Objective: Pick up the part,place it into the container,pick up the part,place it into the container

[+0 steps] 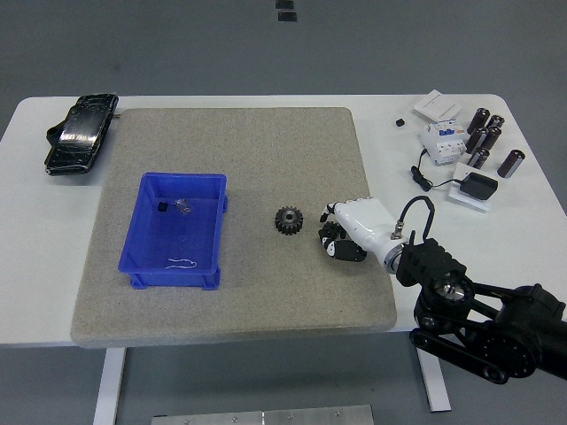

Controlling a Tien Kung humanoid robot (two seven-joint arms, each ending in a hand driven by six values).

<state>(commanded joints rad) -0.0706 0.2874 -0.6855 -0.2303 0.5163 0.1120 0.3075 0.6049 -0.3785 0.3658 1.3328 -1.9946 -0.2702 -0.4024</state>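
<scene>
Black and toothed, the gear lay flat on the grey mat, between the blue bin and the right hand. The hand was rising off the mat just beside the gear, not touching it, fingers curled under and grasping another gear. The bin held a few small bits. Capacitors and a black adapter sat on the table at far right.

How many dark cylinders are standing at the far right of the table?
6, as far as I can tell. Five cluster together. One stands apart nearer the right edge.
</scene>
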